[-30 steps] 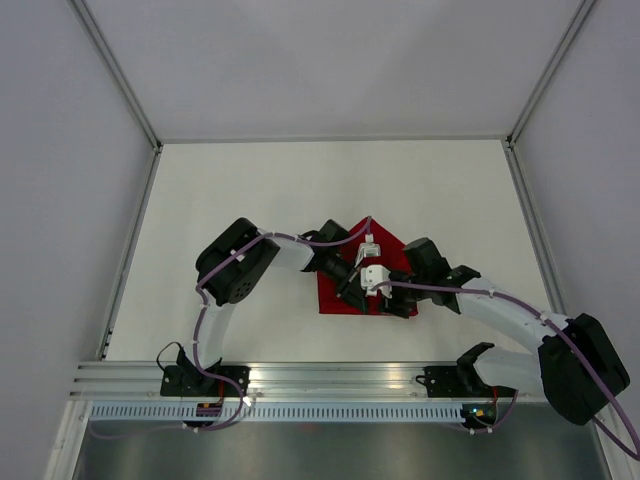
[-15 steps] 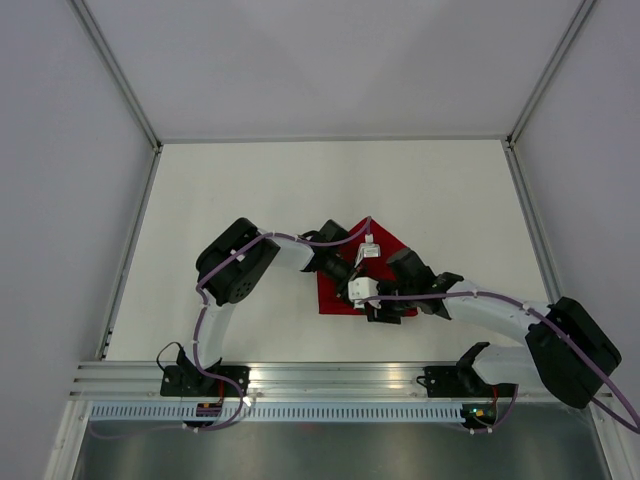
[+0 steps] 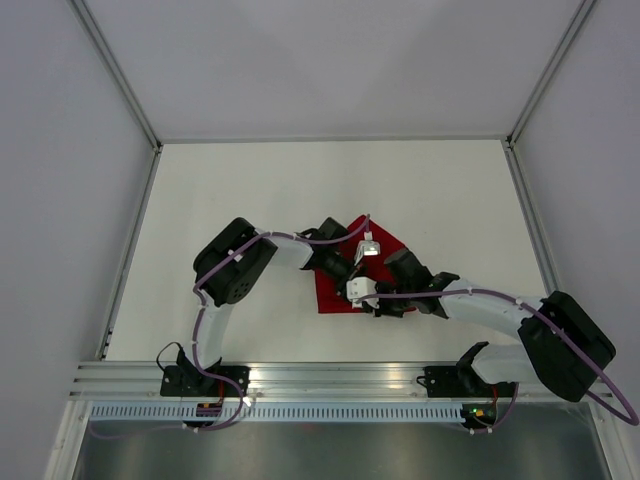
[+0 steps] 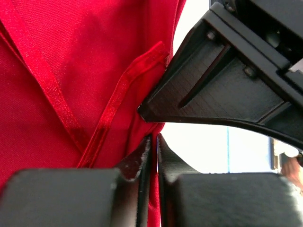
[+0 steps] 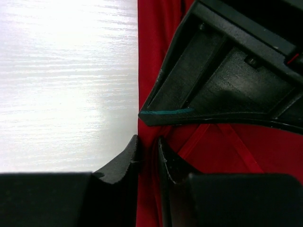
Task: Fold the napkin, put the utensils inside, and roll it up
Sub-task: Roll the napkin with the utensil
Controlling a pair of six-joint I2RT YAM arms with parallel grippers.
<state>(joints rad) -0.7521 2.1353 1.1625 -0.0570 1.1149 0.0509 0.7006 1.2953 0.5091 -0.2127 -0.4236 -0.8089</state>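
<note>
Napkin [image 3: 328, 292] folding looked to be the step in hand. The red cloth lay near the middle of the bench [image 3: 250, 200], partly doubled over, with hemmed edges crossing in the left wrist view. Both arms met over its near side. The left gripper [image 4: 152, 142] had its fingers pressed together on a raised pleat of the napkin. The right gripper [image 5: 147, 144], just beside it, pinched the cloth's near edge where red met bare bench. No knife showed in any view, so I judged that placing it was yet to come. The next move likely called for the left gripper to let go and move clear while the right kept hold of the pinched edge, without dragging the lower layer.
</note>
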